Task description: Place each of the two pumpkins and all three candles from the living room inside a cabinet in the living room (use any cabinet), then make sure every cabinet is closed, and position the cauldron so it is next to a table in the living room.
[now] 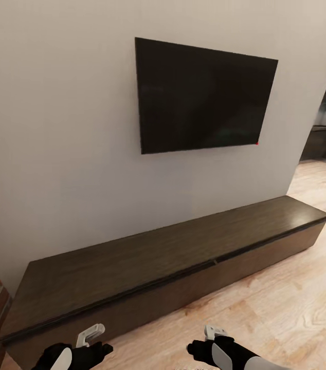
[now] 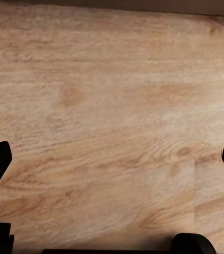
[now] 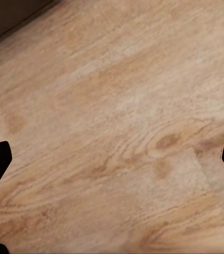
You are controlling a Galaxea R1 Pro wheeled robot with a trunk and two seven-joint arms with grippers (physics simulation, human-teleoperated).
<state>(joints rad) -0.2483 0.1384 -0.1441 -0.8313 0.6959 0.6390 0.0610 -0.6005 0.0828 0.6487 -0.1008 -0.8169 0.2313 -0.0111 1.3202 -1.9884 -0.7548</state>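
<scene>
Dark-brown cabinet [image 1: 173, 257] fully closed; left end effector [image 2: 112, 159], right end effector [image 3: 112, 159] wide, empty.

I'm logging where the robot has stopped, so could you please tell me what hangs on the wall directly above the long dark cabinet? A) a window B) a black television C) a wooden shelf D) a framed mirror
B: in the head view a flat black television is mounted on the off-white wall, above the long dark-brown cabinet, whose fronts look shut.
</scene>
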